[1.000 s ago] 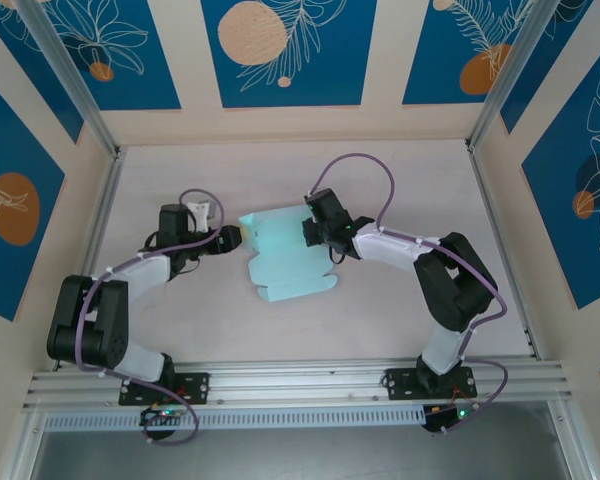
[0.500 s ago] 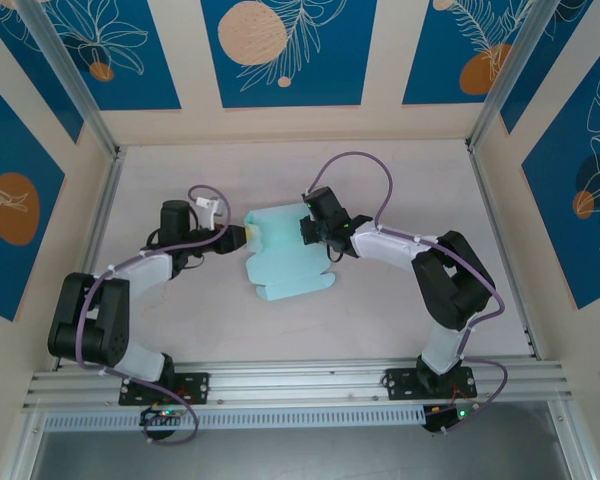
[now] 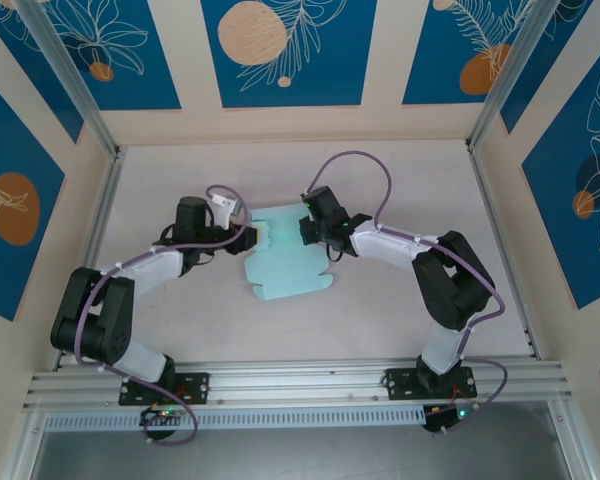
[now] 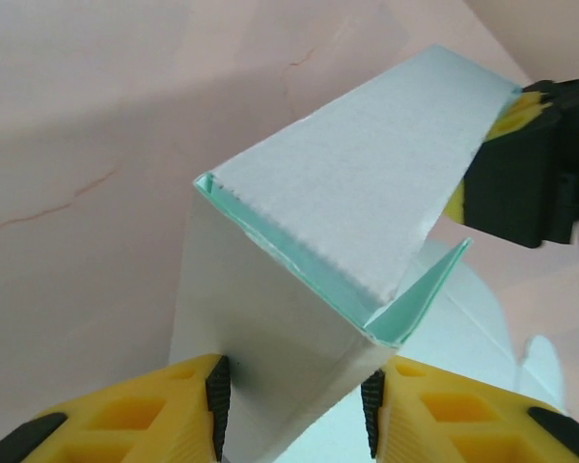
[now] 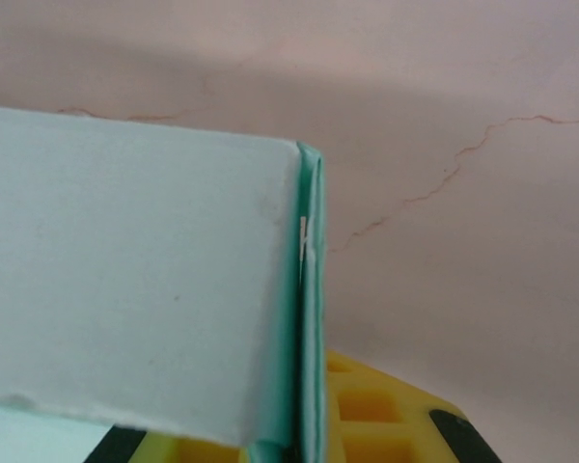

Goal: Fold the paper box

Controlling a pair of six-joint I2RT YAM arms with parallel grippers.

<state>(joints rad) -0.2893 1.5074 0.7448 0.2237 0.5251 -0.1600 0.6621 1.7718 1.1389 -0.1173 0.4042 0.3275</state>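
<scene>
Paper box (image 3: pixel 285 265) of pale mint card lies near the middle of the bench (image 3: pixel 400 170), between the two arms. It is only partly formed: its near part is flat on the surface and its far part is raised into a fold. Over the last second the left hand (image 3: pixel 242 237) has swung in from the left, where it stood just clear of the card, and now sits at the card's left edge. Its fingers (image 4: pixel 174 415) have also drawn closer together. In the left wrist view they stand on either side of the raised fold, the left one against the card. Whether they truly clamp it I cannot tell.

The right hand (image 3: pixel 308 232) has not shifted. It is pressed together on the far right edge of the card, and its own camera shows a doubled edge running down into its yellow pad.

With both ends of the fold now attended, the sheet looks set for a crease. Most of the folding seems yet to be done.
</scene>
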